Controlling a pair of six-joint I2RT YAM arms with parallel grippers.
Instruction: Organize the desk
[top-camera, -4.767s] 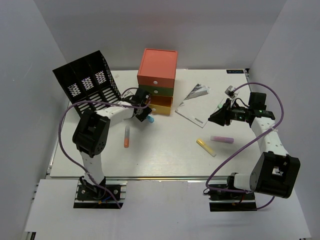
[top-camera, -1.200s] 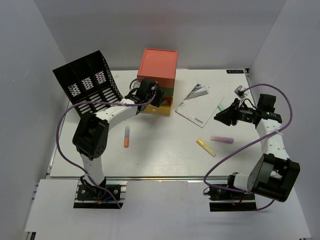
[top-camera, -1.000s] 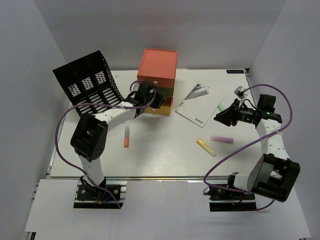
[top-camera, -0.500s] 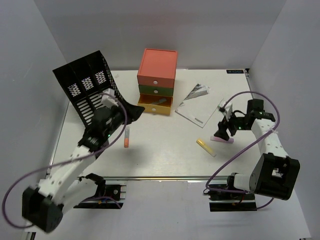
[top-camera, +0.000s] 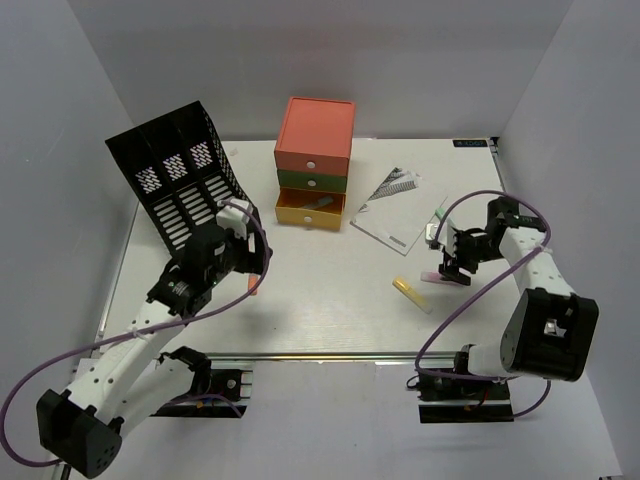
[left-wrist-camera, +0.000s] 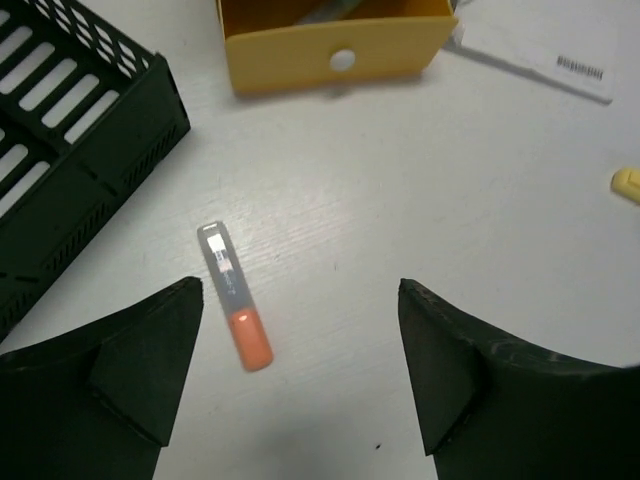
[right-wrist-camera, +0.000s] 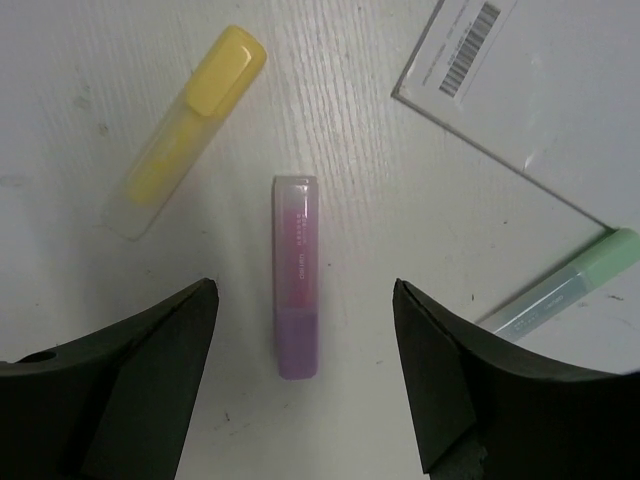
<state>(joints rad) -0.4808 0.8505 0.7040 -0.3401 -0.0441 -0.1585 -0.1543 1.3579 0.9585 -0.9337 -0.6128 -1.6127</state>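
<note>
White walls enclose the desk (top-camera: 330, 310), with the drawer unit (top-camera: 315, 165) at its far centre; left gripper (left-wrist-camera: 300, 290), jaws wide, hangs above the orange marker (left-wrist-camera: 235, 300) left-front of the unit; right gripper (right-wrist-camera: 305, 290), jaws wide, hangs above the purple highlighter (right-wrist-camera: 296, 295) right-front of it; the marker lies off-centre, so closing could knock it away.

Barcode on white notebook (right-wrist-camera: 530, 90), digits unreadable, print on purple highlighter (right-wrist-camera: 297, 290) illegible
</note>
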